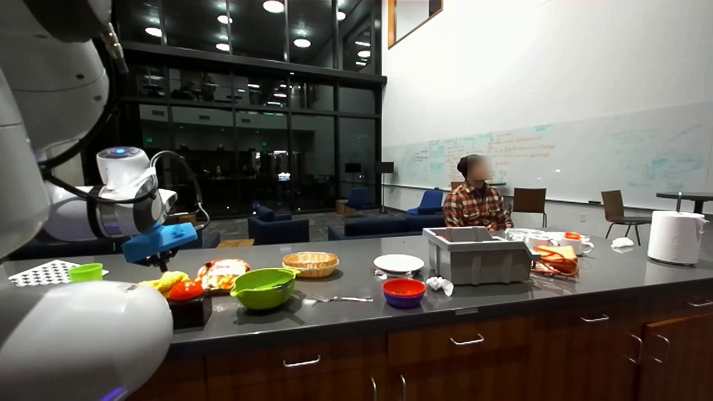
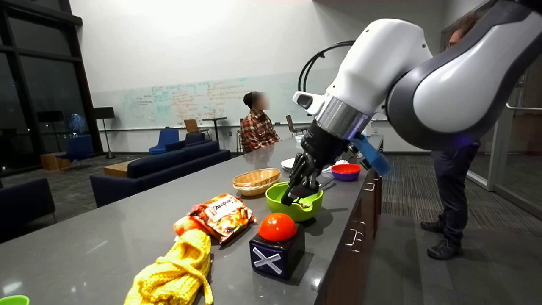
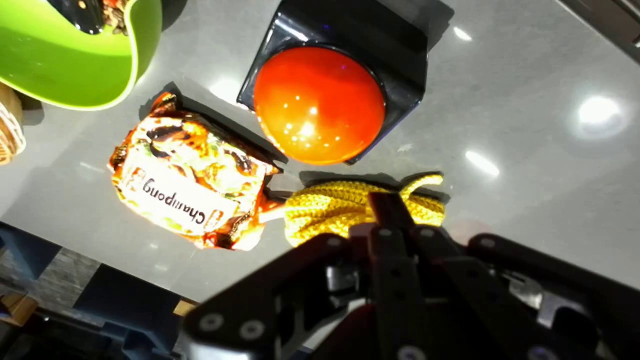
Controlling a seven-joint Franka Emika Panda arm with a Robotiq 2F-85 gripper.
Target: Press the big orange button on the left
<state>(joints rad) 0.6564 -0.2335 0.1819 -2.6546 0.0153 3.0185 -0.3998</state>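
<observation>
The big orange-red dome button (image 1: pixel 186 289) sits on a black box near the counter's front edge. It also shows in an exterior view (image 2: pixel 277 227), where the box has a white X on its side, and in the wrist view (image 3: pixel 320 105). My gripper (image 3: pixel 392 210) is shut, its fingers together with nothing seen between them. In the wrist view its tips overlap the yellow knitted cloth (image 3: pixel 325 210), with the button apart from them, higher in the picture. In both exterior views the gripper (image 1: pixel 163 262) (image 2: pixel 290 198) hangs above the counter objects, not touching the button.
A Champong packet (image 2: pixel 224 216) lies beside the yellow cloth and button. A green bowl (image 1: pixel 264 289) with a utensil in it stands close to the button. A wicker basket (image 1: pixel 311 266), fork (image 1: pixel 345 299), red bowl (image 1: pixel 404 288), white plate (image 1: pixel 398 263) and grey bin (image 1: pixel 479 262) stand farther along.
</observation>
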